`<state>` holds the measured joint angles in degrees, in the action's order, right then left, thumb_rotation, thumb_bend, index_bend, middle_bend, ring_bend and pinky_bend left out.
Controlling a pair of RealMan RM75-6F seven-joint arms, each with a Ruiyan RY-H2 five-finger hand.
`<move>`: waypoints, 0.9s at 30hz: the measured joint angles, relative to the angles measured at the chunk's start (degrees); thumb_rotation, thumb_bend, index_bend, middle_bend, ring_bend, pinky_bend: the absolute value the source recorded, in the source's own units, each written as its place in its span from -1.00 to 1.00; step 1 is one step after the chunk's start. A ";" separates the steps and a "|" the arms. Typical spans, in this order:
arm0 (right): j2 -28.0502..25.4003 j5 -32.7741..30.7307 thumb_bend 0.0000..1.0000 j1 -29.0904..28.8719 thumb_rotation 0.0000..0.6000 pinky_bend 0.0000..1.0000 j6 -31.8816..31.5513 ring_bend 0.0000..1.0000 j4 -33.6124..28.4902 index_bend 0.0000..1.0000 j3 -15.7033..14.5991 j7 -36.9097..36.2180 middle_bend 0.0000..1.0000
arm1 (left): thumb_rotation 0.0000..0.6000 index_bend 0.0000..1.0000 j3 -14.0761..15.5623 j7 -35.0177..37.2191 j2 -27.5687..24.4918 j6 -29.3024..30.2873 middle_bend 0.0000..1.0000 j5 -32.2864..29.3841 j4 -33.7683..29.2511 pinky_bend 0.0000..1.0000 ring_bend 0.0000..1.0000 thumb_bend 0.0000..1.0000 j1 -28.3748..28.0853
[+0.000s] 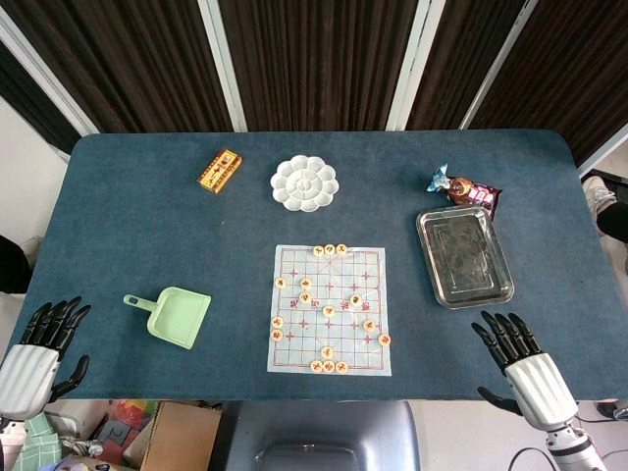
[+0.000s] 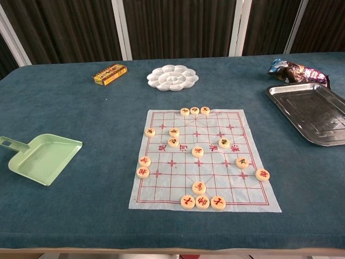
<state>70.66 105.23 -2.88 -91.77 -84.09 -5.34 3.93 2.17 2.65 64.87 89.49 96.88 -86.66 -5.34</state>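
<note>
My left hand [image 1: 41, 345] hovers over the near left corner of the blue table [image 1: 128, 226], fingers spread, holding nothing. My right hand [image 1: 522, 361] is at the near right edge, fingers apart and empty, just below the metal tray [image 1: 464, 257]. Neither hand shows in the chest view. A Chinese chess board sheet [image 1: 330, 309] lies in the middle with several round pieces [image 2: 198, 187] scattered on it. The green dustpan [image 1: 172, 315] lies nearest the left hand.
At the back lie a white flower-shaped palette [image 1: 305, 183], a yellow-red box [image 1: 221, 172] and a dark snack packet [image 1: 465, 188] beside the tray [image 2: 312, 112]. A cardboard box [image 1: 177, 437] and a grey chair [image 1: 334, 437] stand below the near edge.
</note>
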 measured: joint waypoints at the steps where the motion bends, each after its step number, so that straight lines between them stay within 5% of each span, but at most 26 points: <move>1: 0.07 -0.01 -0.52 -0.06 1.00 -1.00 0.13 -1.00 0.05 -1.00 0.02 0.09 -1.00 | 1.00 -1.00 -0.07 -0.04 0.01 0.02 -1.00 -0.08 0.00 -0.99 -1.00 -0.09 0.00; 13: 1.05 -0.04 -0.51 -3.80 1.00 -1.00 4.62 -1.00 0.70 -0.99 1.09 -0.87 -1.00 | 1.00 -1.00 0.51 -0.23 0.30 0.46 -1.00 1.25 -0.06 -0.99 -1.00 -0.09 0.04; 22: 3.54 1.85 -0.38 -18.56 1.00 -1.00 22.02 -1.00 -0.49 -0.20 4.38 -1.69 -1.00 | 1.00 -1.00 0.33 0.77 0.13 0.43 -1.00 0.90 0.12 -0.99 -1.00 -0.09 -0.11; 27: 9.10 2.85 -0.30 -29.57 1.00 -1.00 31.85 -1.00 0.61 0.04 6.78 -3.31 -0.98 | 1.00 -1.00 -0.05 1.12 -0.02 0.31 -1.00 -0.02 0.24 -0.99 -1.00 -0.09 -0.12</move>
<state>79.76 108.08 -32.46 -59.92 -83.48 1.44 0.62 2.12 3.77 64.85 89.80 96.86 -86.42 -5.46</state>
